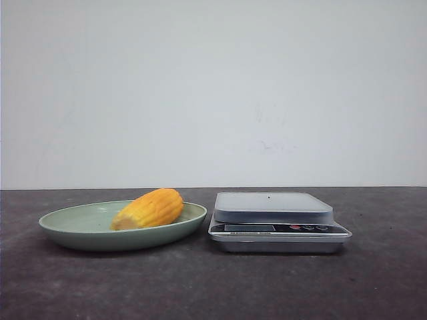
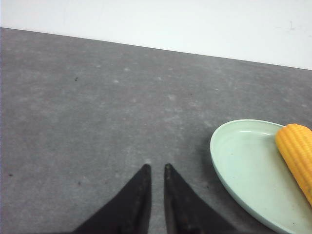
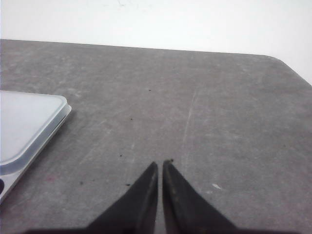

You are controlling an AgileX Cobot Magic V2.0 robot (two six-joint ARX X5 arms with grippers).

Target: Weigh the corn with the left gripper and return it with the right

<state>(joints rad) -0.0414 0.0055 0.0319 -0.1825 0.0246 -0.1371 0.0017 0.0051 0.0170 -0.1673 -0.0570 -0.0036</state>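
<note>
The corn, a short yellow-orange cob, lies on a pale green plate at the left of the dark table. It also shows in the left wrist view, on the plate. A silver kitchen scale with nothing on its platform stands right of the plate; its corner shows in the right wrist view. My left gripper is shut and empty, over bare table left of the plate. My right gripper is shut and empty, over bare table right of the scale. Neither gripper shows in the front view.
The dark grey table ends at a white wall behind. Its rounded far right corner shows in the right wrist view. The scale's display and buttons face the front.
</note>
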